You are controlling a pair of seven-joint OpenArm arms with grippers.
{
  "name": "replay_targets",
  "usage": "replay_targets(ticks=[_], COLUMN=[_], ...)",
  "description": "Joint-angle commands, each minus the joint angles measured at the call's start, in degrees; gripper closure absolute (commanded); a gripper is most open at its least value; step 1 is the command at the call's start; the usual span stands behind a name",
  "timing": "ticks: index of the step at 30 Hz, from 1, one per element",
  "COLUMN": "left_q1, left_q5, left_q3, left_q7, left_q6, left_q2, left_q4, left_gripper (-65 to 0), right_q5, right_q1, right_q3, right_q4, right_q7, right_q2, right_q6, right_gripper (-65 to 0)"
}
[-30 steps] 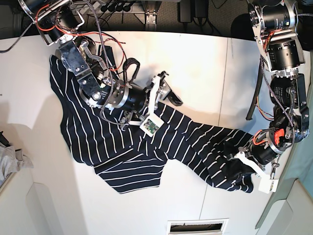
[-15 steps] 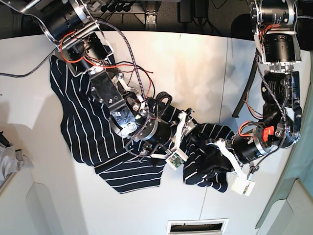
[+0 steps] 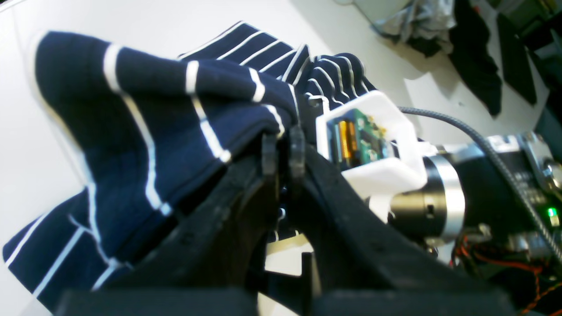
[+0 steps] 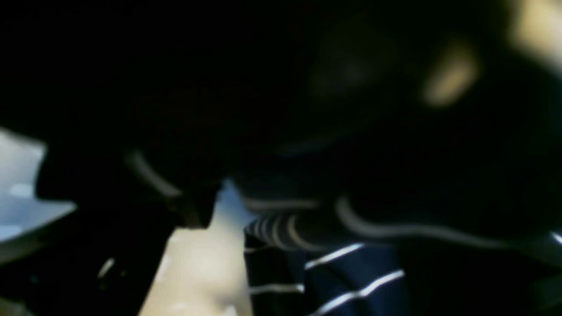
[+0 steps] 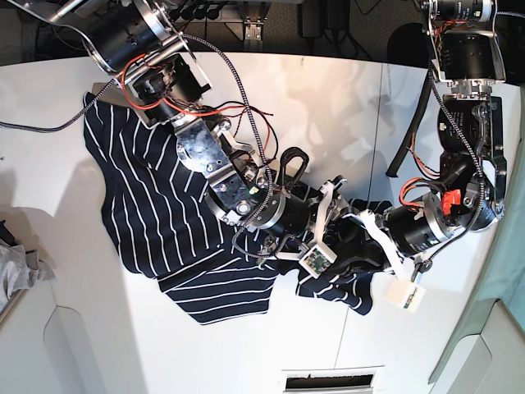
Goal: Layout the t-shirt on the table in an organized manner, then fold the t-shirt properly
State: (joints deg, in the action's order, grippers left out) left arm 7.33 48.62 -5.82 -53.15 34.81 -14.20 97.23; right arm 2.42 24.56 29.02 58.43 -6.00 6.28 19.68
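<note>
The left gripper [image 3: 281, 147] is sitting clamped tight w/ a bunched fold of the t-shirt [image 5: 156, 213] pinched btwn its black fingers [image 3: 268, 153]; in the left wrist view the navy striped fabric is draping up and over the fingertips, hanging off to the left above the table [image 5: 328, 107]. Right next to it the other arm's white camera housing [image 3: 373, 131] is crowding in, pretty much touching the same bundle of cloth. The right gripper [image 5: 332, 205] is standing w/ its jaws spread wide, buried in the crumpled part of the shirt near the middle of the base view. Can't tell if it's actually got fabric btwn the jaws, bc the right wrist view is mostly dark and blurry w/ just some stripes showing at the bottom. The two grippers are sitting just beside each other over the wadded-up end of the shirt. The rest of the shirt is lying spread flatter across the table toward the left side of the base view, w/ one flap sticking out at the bottom. A grey cloth [image 5: 15, 271] is peeking in at the far left edge, well apart from the shirt.
</note>
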Motion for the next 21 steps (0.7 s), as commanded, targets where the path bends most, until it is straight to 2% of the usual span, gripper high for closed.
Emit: replay_targets(ticks=[1,5,7,12,18,19,21], left_q1=[1.20,1.20,1.20,1.22,1.22,1.20,1.20], left_q5=[1.77,1.77,1.77,0.76,-3.54,-3.69,-3.63], left_q3=[-0.09,-0.09,-0.09,-0.24,-1.09,-1.88,-4.46], left_q7=[1.18,1.18,1.03,1.03,1.27,1.55,1.68], left_q6=[0.61,0.61,0.63,0.63,0.59,0.59,0.55], left_q2=[-0.42,-1.29,-1.92,-3.15,-3.13,-3.13,-3.13], left_q4=[1.11,1.11,1.11,1.11,1.11,1.11,1.11], left_gripper=[0.0,0.0,0.0,-0.1,-21.1,-23.7,-25.0], right_q5=[0.48,1.29,1.27,1.29,1.68,1.66,1.66], right_q1=[1.77,1.79,1.75,1.73,1.27,1.27,1.27], right_q3=[-0.11,-0.11,-0.13,-0.17,-0.17,-0.17,-0.17], right_q4=[0.85,0.85,0.87,1.29,4.81,5.51,7.06], right_q7=[1.77,1.95,2.03,2.08,1.62,1.25,-0.57], right_q2=[1.31,1.22,0.81,-0.35,-2.23,-2.56,-2.97], right_q6=[0.17,-0.26,-0.28,-0.11,0.24,0.24,0.22], right_gripper=[-39.3,-10.0,-0.7,0.0,0.0,0.0,0.0])
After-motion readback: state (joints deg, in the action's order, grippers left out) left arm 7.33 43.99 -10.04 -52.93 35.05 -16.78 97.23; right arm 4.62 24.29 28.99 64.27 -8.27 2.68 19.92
